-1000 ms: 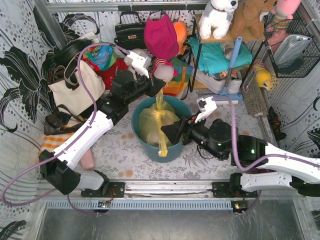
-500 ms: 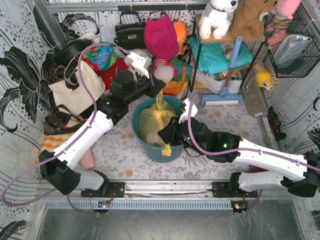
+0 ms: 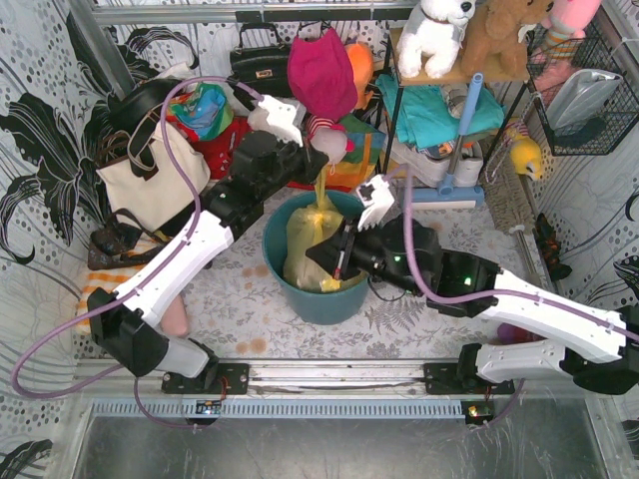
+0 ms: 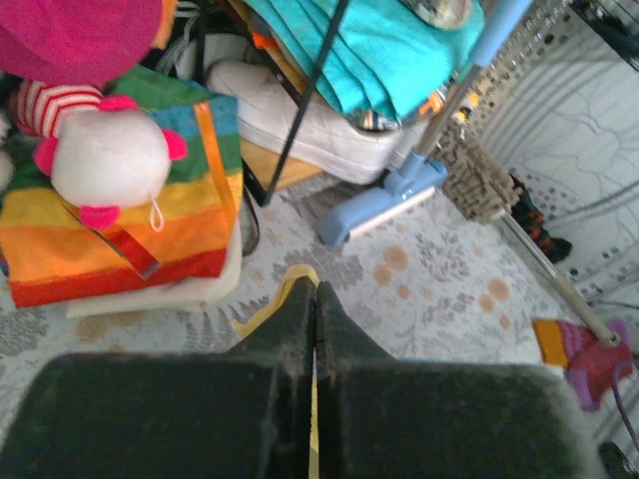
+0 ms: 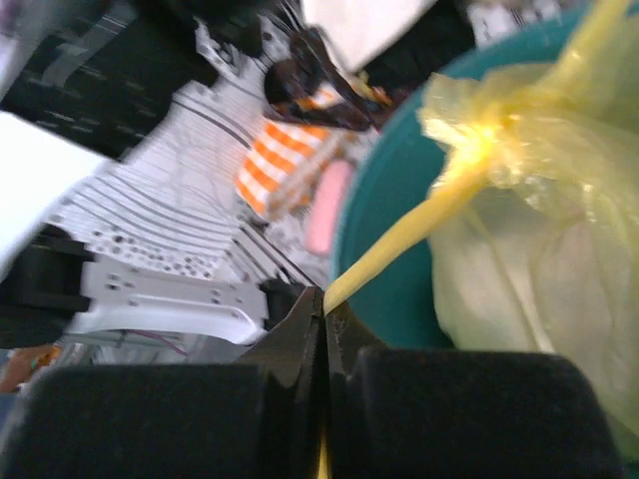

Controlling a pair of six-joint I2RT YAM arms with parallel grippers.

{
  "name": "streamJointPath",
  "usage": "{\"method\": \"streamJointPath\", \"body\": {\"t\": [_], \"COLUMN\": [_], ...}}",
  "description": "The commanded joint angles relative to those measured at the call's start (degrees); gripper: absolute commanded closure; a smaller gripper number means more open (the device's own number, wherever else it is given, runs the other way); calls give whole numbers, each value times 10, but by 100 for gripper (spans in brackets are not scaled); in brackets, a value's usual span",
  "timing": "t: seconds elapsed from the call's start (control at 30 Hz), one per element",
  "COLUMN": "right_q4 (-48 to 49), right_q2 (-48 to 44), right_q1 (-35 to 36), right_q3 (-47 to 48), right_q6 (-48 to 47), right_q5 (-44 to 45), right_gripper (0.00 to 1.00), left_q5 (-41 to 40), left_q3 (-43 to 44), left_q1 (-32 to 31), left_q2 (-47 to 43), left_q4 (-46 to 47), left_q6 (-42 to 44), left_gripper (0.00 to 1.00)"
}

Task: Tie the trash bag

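Note:
The yellow-green trash bag (image 3: 312, 239) sits in the round teal bin (image 3: 300, 299), its neck gathered into a knot with two twisted tails. My left gripper (image 3: 319, 176) is above the bin's far rim, shut on the upper tail (image 4: 262, 311), which runs between its fingers (image 4: 290, 329). Over the bin's near side, my right gripper (image 3: 321, 263) is shut on the lower tail (image 5: 399, 249), which stretches taut from the knot (image 5: 479, 150) to the jaw tips. In the right wrist view the bag (image 5: 549, 259) fills the right side, inside the bin (image 5: 384, 269).
A cream tote bag (image 3: 150, 185) and black handbag (image 3: 258, 68) lie at the back left. A rainbow-striped bag (image 4: 110, 235) with a plush toy (image 4: 105, 165) sits behind the bin. A shelf with plush toys (image 3: 439, 30), a blue mop (image 3: 454, 165) and a wire basket (image 3: 589, 95) stand at the right.
My right gripper moved left over the bin's near rim and shut on the bag's lower tail. The left gripper shifted slightly, still holding the upper tail.

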Motion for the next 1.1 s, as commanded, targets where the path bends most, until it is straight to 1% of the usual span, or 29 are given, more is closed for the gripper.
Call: {"method": "streamJointPath", "body": {"t": [0.0,0.13,0.33,0.43,0.63,0.73,0.83,0.97,1.07], "right_q4": [23,29,51,64,69,75,92,119,138], "right_q2": [-10,-33,-70,-77,-70,-59,-41,-17,1], "right_q1": [1,1,1,1,1,1,0,0,0], "right_q3": [63,18,-95,-117,-82,-41,3,61,95], "right_q6": [-45,-29,31,40,14,-18,-61,-124,-156], "right_q5": [-41,-46,-52,-52,-43,-12,24,79,94], "right_gripper": [100,100,100,100,100,100,100,100,100], "left_q5": [-92,-97,-87,-76,-18,42,125,201,219], "left_q3": [52,45,22,20,8,9,17,25,26], "left_q1": [2,2,2,2,2,1,1,2,2], "left_q2": [24,45,69,68,7,-31,-56,-83,-101], "left_q4": [-10,-9,2,7,44,69,95,145,196], "left_q6": [21,15,7,5,3,-1,-6,-46,-80], "left_gripper": [100,100,100,100,100,100,100,100,100]}}
